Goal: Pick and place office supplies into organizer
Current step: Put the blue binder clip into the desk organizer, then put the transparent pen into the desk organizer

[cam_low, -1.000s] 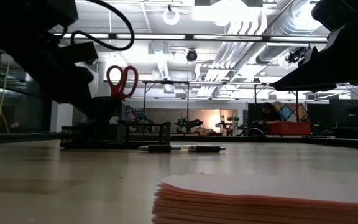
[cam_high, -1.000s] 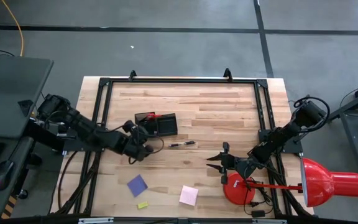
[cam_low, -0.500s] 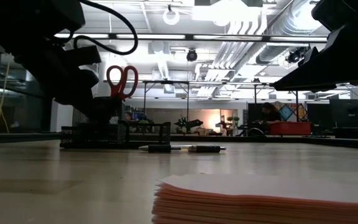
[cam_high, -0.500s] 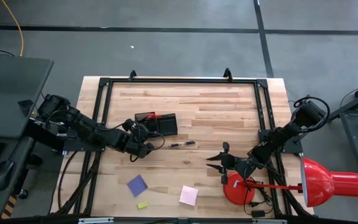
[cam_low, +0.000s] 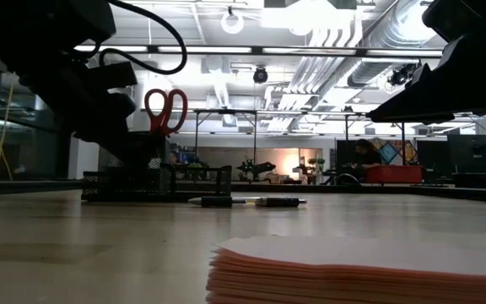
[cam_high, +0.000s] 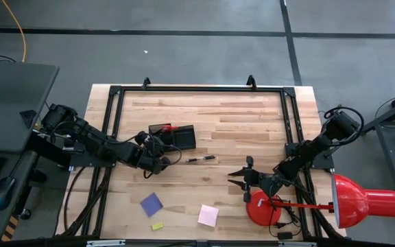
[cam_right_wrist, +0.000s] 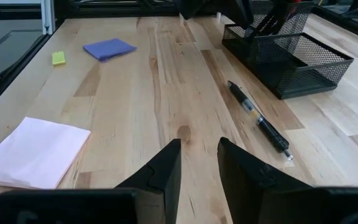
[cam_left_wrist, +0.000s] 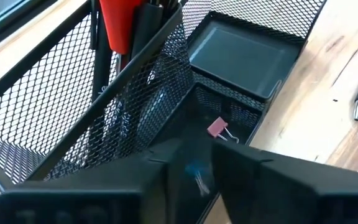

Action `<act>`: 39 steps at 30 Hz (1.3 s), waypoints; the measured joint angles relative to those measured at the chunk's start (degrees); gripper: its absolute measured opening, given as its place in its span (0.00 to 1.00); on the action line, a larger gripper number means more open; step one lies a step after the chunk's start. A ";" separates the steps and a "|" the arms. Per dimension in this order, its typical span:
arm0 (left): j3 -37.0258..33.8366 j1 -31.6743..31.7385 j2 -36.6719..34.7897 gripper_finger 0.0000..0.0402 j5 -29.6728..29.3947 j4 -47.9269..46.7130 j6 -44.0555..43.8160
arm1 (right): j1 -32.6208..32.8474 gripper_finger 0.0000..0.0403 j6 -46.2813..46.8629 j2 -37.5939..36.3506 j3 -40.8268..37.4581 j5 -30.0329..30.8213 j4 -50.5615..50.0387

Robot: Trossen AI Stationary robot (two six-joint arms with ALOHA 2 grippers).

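The black mesh organizer [cam_high: 182, 137] stands left of the table's middle. The red-handled scissors [cam_low: 165, 108] and dark pens stand upright in its tall compartment. A pink clip [cam_left_wrist: 217, 129] lies in a low compartment. My left gripper [cam_left_wrist: 190, 168] hovers slanted over that compartment, slightly open, with a small blue clip [cam_left_wrist: 197, 173] in the gap. A black pen [cam_high: 201, 159] lies on the table to the organizer's right. My right gripper [cam_high: 237, 178] waits open beyond the pen, holding nothing. A blue-purple pad [cam_high: 151, 204], a pink pad [cam_high: 208, 215] and a yellow piece [cam_high: 157, 226] lie near the front edge. My left gripper has the small blue clip [cam_left_wrist: 197, 173] in the gap between its fingertips, over the organizer's low compartment. I cannot tell whether either finger touches it.
A red desk lamp stands at the front right, its round base [cam_high: 262, 209] just to the front of my right gripper and its head [cam_high: 362, 202] off the table's right edge. A black frame rail [cam_high: 197, 89] runs around the tabletop. Bare wood lies between the organizer and the far rail.
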 joint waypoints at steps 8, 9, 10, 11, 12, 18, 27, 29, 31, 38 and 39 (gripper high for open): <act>0.00 -0.11 0.00 0.40 0.28 0.08 -1.04 | 0.00 0.24 0.00 0.00 -0.01 -0.02 0.00; 0.00 -0.13 0.00 0.41 0.42 0.29 -1.06 | -0.02 0.24 0.02 0.00 -0.01 -0.02 0.00; 0.00 -0.24 0.00 0.42 0.60 0.75 -1.08 | -0.01 0.24 0.02 -0.01 -0.01 -0.04 0.00; 0.00 -0.52 0.00 0.43 0.88 1.60 -0.94 | -0.02 0.24 0.01 0.00 -0.01 -0.04 0.00; 0.00 -0.89 0.00 0.43 0.96 2.77 -0.73 | -0.02 0.24 0.00 0.00 -0.01 -0.04 0.00; -0.09 -6.67 0.00 0.44 -1.82 14.25 2.43 | -0.14 0.24 -0.48 0.00 -0.01 -0.42 0.00; -3.96 -22.04 2.13 0.44 -14.69 38.59 9.52 | -5.20 0.24 -3.92 0.22 0.01 -4.76 2.01; -3.80 -24.53 3.62 0.44 -14.81 43.59 12.42 | -7.13 0.24 -7.25 0.96 0.04 -8.61 3.80; -3.85 -26.68 5.34 0.44 -15.60 46.85 14.17 | -9.49 0.24 -10.29 2.78 0.05 -13.89 8.69; -3.87 -30.52 12.77 0.44 -16.72 60.01 19.36 | -18.61 0.25 -17.95 11.83 0.03 -27.12 23.65; -3.87 -30.86 13.59 0.44 -16.30 62.06 20.73 | -19.90 0.25 -18.68 12.93 0.03 -28.33 25.47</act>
